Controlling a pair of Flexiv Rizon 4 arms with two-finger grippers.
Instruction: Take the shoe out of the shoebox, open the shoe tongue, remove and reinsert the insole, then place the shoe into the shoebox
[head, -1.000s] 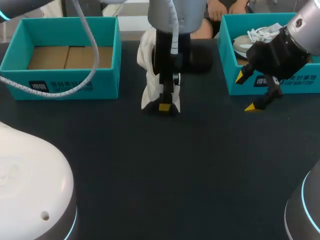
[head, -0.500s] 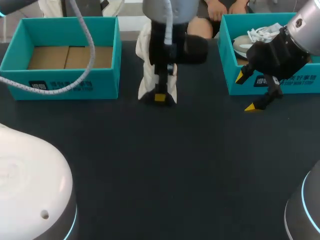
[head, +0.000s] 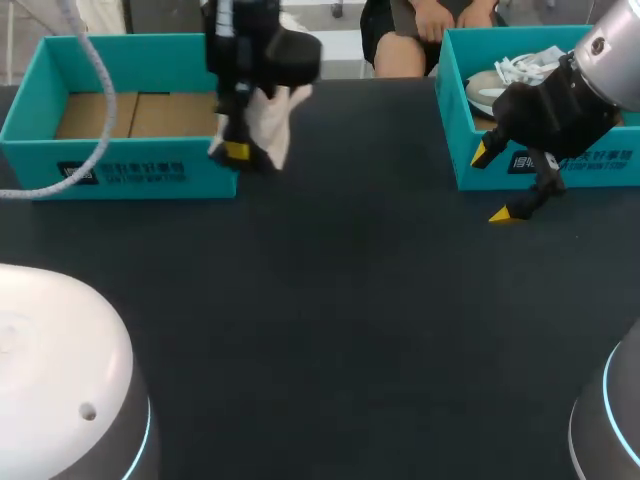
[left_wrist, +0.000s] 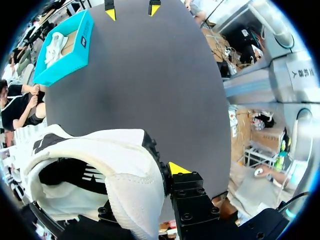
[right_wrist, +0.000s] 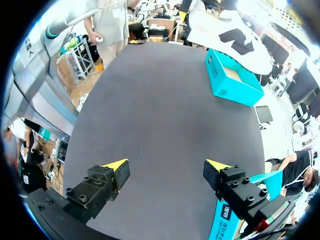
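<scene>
shoebox (head: 120, 172) label, print illegible (too small)

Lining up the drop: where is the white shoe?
In the head view, the white shoe hangs in the left gripper, at the right front corner of the left shoebox.

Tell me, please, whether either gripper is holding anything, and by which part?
The left gripper is shut on the white shoe, apparently pinching the upper's wall beside the foot opening. The right gripper is open and holds nothing.
</scene>
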